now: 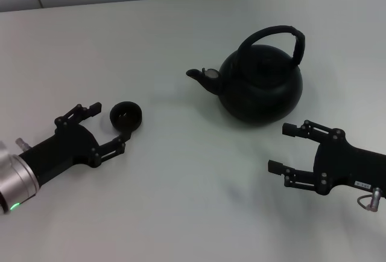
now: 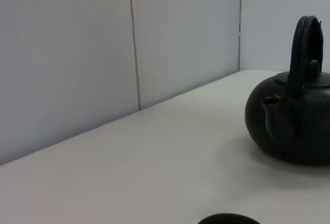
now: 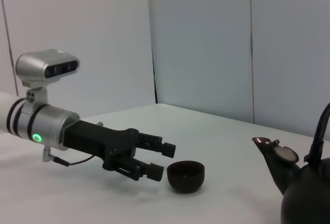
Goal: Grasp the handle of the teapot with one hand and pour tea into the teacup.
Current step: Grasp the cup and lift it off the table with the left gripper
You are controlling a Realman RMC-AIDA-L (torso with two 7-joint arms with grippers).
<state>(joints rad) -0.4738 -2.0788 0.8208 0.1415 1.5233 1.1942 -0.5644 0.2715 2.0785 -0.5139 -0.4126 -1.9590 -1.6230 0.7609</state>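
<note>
My left gripper [image 1: 110, 127] had its fingers spread open just short of the teacup [image 1: 126, 115], not pressing it. My right gripper [image 1: 284, 148] was open too, empty, just beside the teapot [image 1: 259, 87], below its handle [image 1: 274, 33].

Matte black teapot [image 1: 260, 90] and teacup [image 1: 126, 115] on a white table [image 1: 181, 201].

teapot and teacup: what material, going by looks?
Teapot: matte black with only a dull sheen, likely cast iron or coated metal; its spout cap looks silvery metal. Teacup: same matte black, ceramic or metal, can't tell which.
</note>
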